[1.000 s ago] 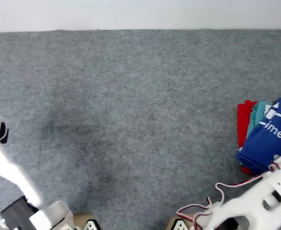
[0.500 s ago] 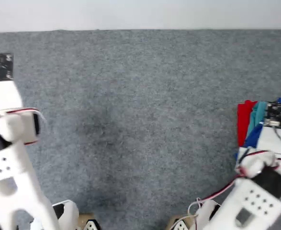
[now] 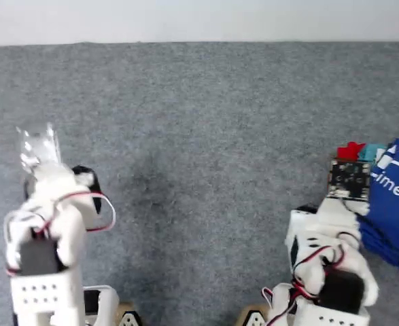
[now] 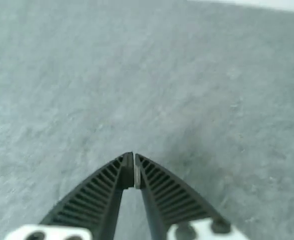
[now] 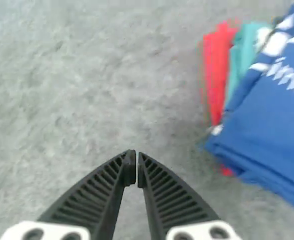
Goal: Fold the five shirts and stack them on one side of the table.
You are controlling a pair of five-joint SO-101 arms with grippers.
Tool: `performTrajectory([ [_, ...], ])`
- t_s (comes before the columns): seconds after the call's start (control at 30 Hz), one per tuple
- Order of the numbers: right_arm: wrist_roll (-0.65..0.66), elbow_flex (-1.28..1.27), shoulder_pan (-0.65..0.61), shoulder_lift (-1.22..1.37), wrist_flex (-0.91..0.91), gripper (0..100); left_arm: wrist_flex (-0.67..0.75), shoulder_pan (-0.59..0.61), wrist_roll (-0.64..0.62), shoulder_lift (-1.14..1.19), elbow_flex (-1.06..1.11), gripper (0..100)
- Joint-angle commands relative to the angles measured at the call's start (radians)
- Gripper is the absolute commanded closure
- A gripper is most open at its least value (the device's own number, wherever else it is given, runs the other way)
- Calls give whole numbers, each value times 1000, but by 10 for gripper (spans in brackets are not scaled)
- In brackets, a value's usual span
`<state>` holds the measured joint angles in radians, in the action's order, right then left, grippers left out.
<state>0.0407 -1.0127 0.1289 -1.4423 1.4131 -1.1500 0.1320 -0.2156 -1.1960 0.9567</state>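
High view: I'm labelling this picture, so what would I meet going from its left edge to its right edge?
left arm → bare stretch of grey table → right arm → stack of shirts, the blue one on top

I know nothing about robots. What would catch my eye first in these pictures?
The bright pile of shirts at the right edge of the grey table stands out, a blue shirt on top with a red shirt and a teal shirt showing beneath. Next come the two white arms at the near edge, the left gripper and right gripper both shut and holding nothing, the right one beside the pile.
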Motion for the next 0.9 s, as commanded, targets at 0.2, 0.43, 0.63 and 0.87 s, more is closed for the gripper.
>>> performTrajectory([
  [0.2, -101, -144, -133, -145, -1, 989, 199, -137, -9, -359, 392, 986],
  [0.43, -97, -264, -222, -260, -101, 989, 199, -140, -8, -516, 605, 986],
  [0.63, -98, -379, -251, -348, -116, 989, 203, -141, -8, -631, 719, 986],
  [0.87, -104, -516, -252, -372, -120, 989, 199, -141, -8, -618, 727, 986],
])
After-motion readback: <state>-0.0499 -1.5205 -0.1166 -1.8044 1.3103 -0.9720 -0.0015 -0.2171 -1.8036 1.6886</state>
